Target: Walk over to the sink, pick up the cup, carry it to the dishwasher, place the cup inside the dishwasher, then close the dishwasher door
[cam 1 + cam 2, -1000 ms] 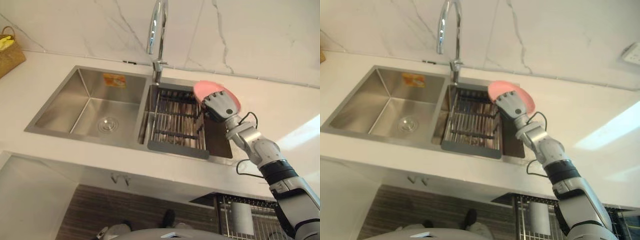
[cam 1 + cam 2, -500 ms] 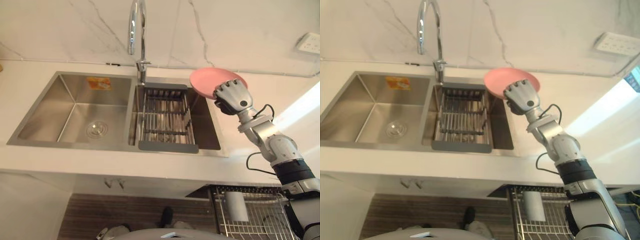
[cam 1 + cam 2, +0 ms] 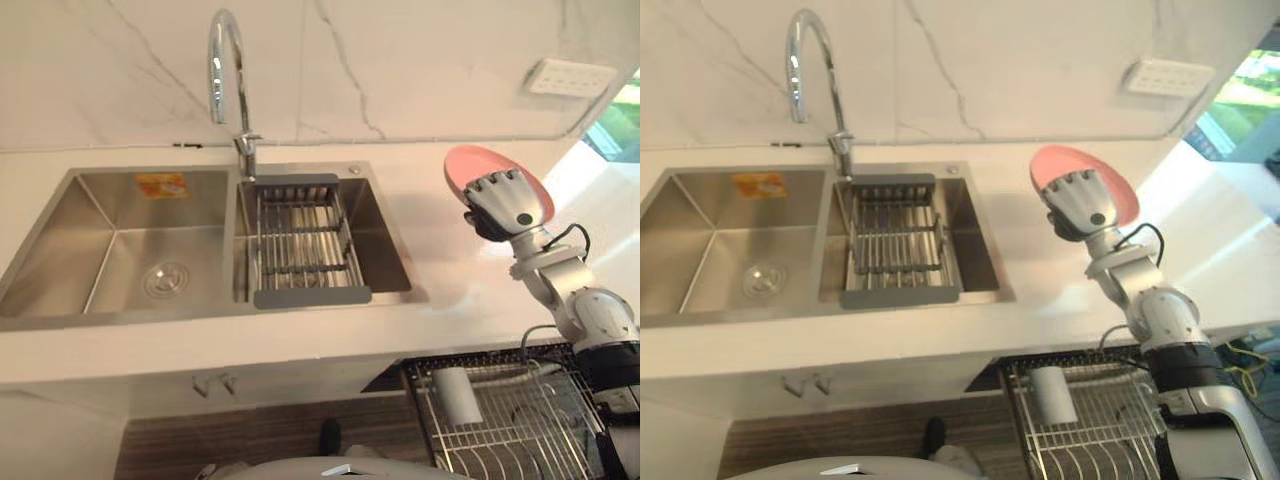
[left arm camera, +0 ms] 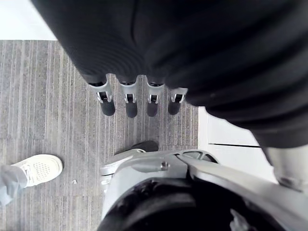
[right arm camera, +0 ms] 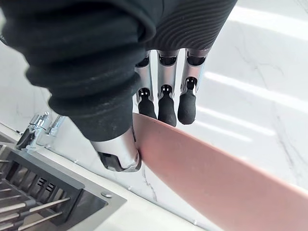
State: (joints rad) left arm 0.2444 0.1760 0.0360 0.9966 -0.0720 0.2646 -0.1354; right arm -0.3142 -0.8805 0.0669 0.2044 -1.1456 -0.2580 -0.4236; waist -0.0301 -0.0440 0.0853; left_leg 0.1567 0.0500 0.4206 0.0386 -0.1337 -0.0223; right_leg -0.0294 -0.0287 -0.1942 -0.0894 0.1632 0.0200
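A pink plate [image 3: 468,166] is held tilted in the air over the white counter, to the right of the sink [image 3: 60,305]. My right hand [image 3: 508,206] is shut on it, with the fingers [image 5: 166,107] on one face and the thumb on the other, pinching the rim of the pink plate [image 5: 207,180]. No cup is visible in the sink's two basins. My left hand [image 4: 128,98] hangs low over the floor, fingers straight, holding nothing.
A wire drain rack [image 3: 300,243] sits in the sink's right basin under the tall faucet [image 3: 226,70]. The pulled-out dishwasher rack [image 3: 510,425] at the lower right holds a pale tumbler [image 3: 455,394]. A wall socket [image 3: 568,77] is at the upper right. A person's white shoe [image 4: 36,168] is on the floor.
My right hand has carried the pink plate rightward, from over the sink's right basin to over the counter beside it. The camera has swung right, so more of the dishwasher rack shows.
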